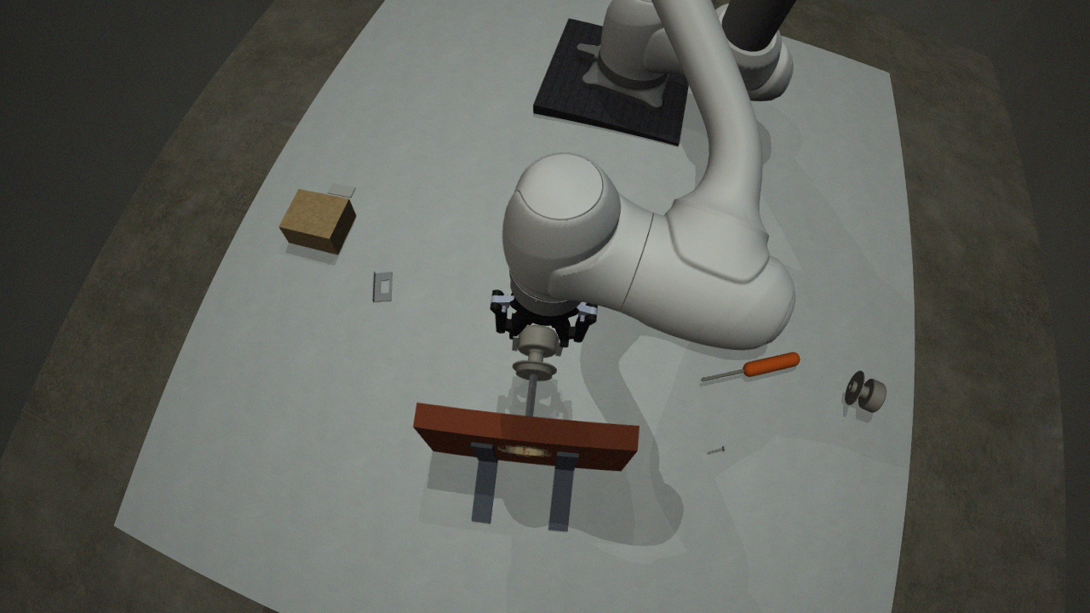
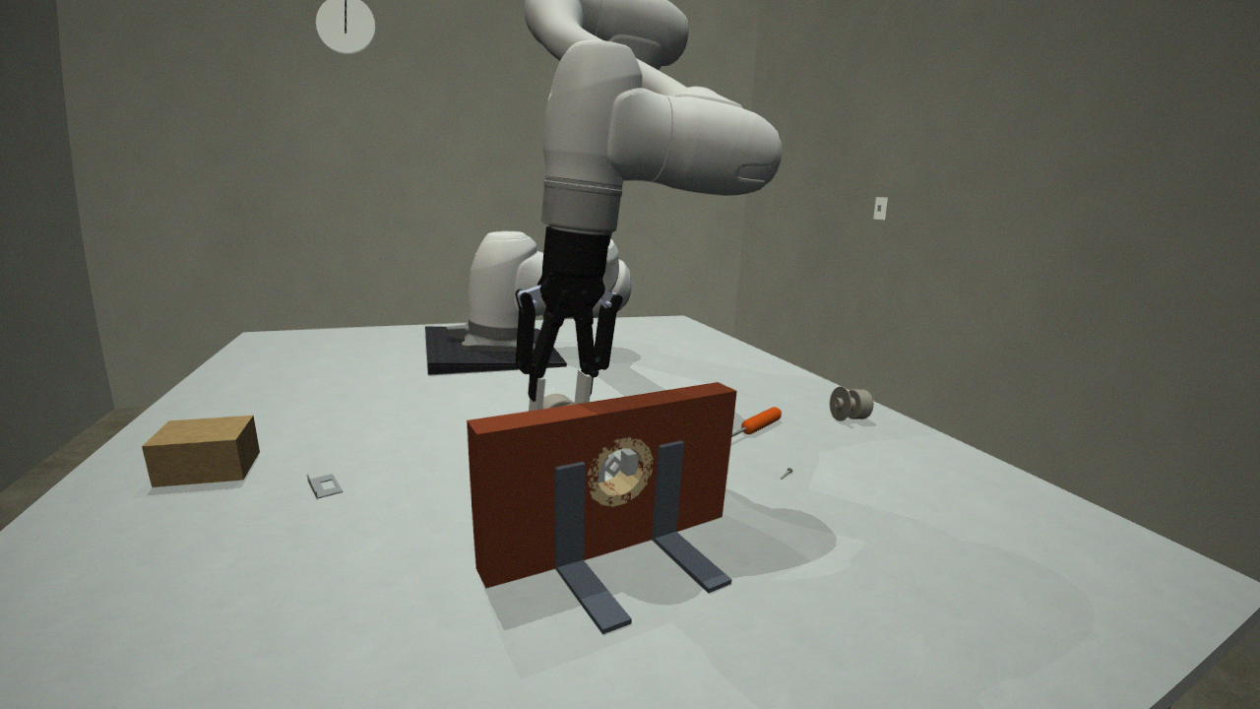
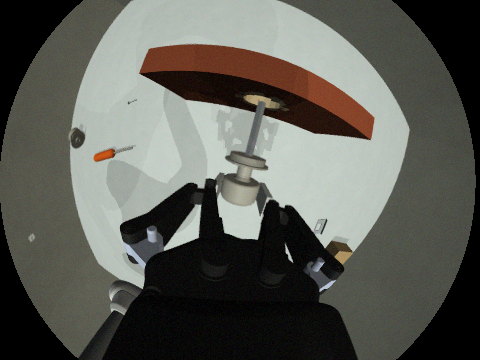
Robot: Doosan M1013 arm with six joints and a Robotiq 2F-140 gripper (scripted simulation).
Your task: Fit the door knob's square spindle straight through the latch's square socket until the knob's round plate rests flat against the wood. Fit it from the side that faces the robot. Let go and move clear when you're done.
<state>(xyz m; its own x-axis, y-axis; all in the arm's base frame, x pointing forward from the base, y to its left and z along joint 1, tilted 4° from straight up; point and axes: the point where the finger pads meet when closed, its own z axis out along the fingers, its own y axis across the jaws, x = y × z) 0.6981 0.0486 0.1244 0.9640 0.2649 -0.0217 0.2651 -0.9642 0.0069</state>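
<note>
My gripper (image 1: 537, 335) is shut on the grey door knob (image 1: 536, 340), which it holds level on the robot's side of the red-brown wooden board (image 1: 525, 436). The knob's round plate (image 1: 534, 369) stands a short way off the wood. Its square spindle (image 1: 530, 396) points at the board's round hole. In the wrist view the spindle (image 3: 256, 127) reaches into the hole (image 3: 260, 100) above the knob (image 3: 240, 186). In the exterior view the latch's square socket (image 2: 621, 462) shows in the hole, and the fingers (image 2: 563, 379) dip behind the board (image 2: 602, 483).
Two grey L-brackets (image 2: 588, 538) prop the board on its far side. An orange-handled screwdriver (image 1: 753, 366), a small screw (image 1: 714, 450) and a second knob (image 1: 865, 392) lie to the right. A cardboard box (image 1: 317, 219) and a small metal plate (image 1: 379, 286) lie to the left.
</note>
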